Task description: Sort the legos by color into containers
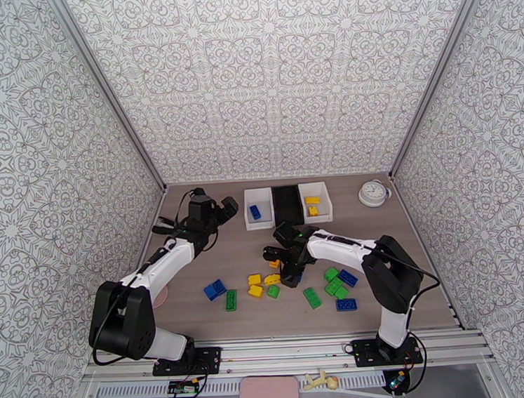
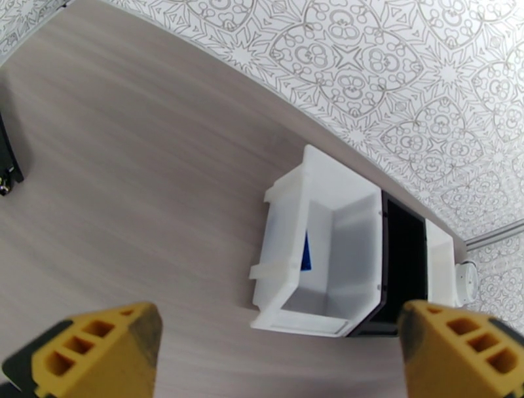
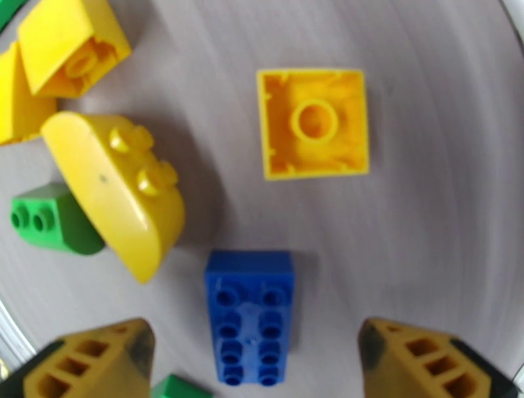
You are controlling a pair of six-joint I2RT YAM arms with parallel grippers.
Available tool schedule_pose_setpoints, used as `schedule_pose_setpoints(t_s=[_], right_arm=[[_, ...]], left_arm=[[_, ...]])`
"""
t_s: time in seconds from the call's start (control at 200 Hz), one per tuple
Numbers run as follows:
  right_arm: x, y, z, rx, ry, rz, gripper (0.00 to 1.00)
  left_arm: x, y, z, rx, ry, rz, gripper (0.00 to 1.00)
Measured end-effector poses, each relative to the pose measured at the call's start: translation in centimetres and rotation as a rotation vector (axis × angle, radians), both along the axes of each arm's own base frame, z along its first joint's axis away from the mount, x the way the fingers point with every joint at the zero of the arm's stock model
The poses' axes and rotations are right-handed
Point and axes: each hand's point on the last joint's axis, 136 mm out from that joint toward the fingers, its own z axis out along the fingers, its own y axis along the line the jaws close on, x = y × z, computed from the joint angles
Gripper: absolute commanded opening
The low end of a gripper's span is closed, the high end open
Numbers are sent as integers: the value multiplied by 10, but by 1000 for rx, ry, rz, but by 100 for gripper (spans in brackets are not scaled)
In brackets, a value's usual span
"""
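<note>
Left of the black bin [image 1: 286,203], flanked by 2 white bins [image 1: 258,191], the left tool [image 1: 224,209] [image 2: 278,321] gapes empty; in front of that bin the right tool [image 1: 289,279] [image 3: 257,330], open, straddles 1 blue lego [image 3: 249,307]

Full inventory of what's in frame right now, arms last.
Bins: three, white, black, white, in a row at the table's far edge.
Blue brick: one, in the left white bin.
Yellow bricks: two, in the right white bin.
Loose bricks: about a dozen, blue, green, yellow, mid-table.
Clock: one, white, right of the bins.
Pink round thing: one, partly under the left arm.
Pink pad: one, below the table's near edge.
Table: one, grey wood grain.
Left gripper: open, left of the bins.
Right gripper: open, either side of a loose blue brick.
</note>
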Motion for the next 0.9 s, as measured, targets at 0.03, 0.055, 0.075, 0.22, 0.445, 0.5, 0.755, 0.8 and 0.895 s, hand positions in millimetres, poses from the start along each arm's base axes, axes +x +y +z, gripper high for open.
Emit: schedule_pose_setpoints(t_s=[0.03, 0.055, 0.075, 0.22, 0.445, 0.5, 0.755, 0.8, 0.895], right_arm=[[0, 0, -2, -5, 2, 1, 71], [1, 0, -3, -10, 3, 1, 71], [1, 0, -4, -12, 4, 2, 71], [1, -2, -10, -31, 8, 1, 59], [3, -2, -12, -30, 7, -23, 37], [4, -1, -12, -28, 4, -32, 36], [8, 0, -9, -15, -19, -39, 28], [9, 1, -6, -2, -35, -41, 28], [12, 2, 9, 53, -88, -51, 27]], left_arm=[[0, 0, 0, -1, 1, -2, 100], [0, 0, 0, -2, 0, -2, 100], [0, -1, 0, -2, 1, -4, 100], [0, -1, 0, -3, 1, -5, 100], [-2, -3, -3, -7, 7, -19, 100], [-3, -4, -6, -5, 14, -23, 100], [-9, -6, -13, 27, 15, -49, 100], [-12, -7, -11, 37, 4, -59, 100], [-22, -10, -4, 61, -33, -90, 100]])
